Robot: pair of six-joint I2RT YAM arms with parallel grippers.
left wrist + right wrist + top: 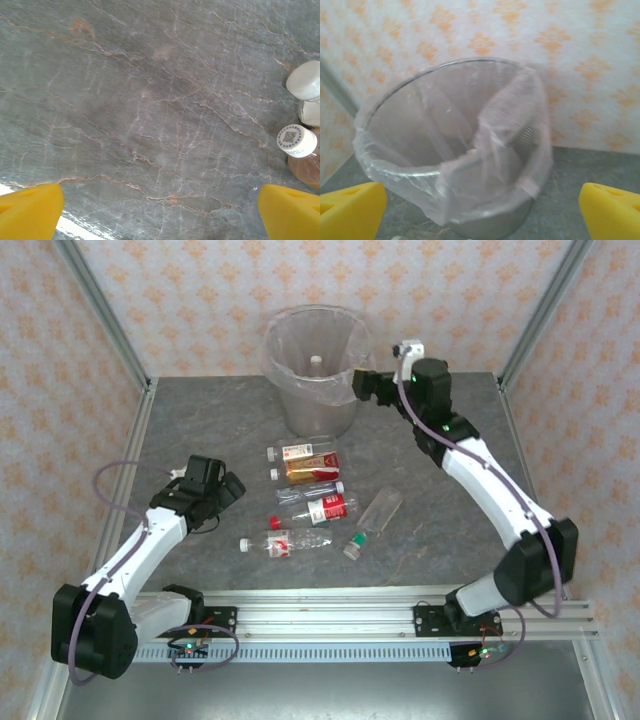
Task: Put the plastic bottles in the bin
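Wallpapered panels (200, 300) and metal posts (104, 308) ring the grey marbled surface (200, 420).
Clear plastic bottles (330, 507) lie mid-frame, below the bag-lined bin (320, 410); left claw (228, 488) spread beside them, right claw (362, 387) spread at its rim.

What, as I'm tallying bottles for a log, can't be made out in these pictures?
- Bin, top view: one white cap shows inside; the cloudy bag hides any others.
- Bin floor, right wrist view: blurred, behind bag folds.
- White-capped bottle and amber bottle, left wrist view: bodies cut off by the right edge.
- Bottle labels, top view: print too small.
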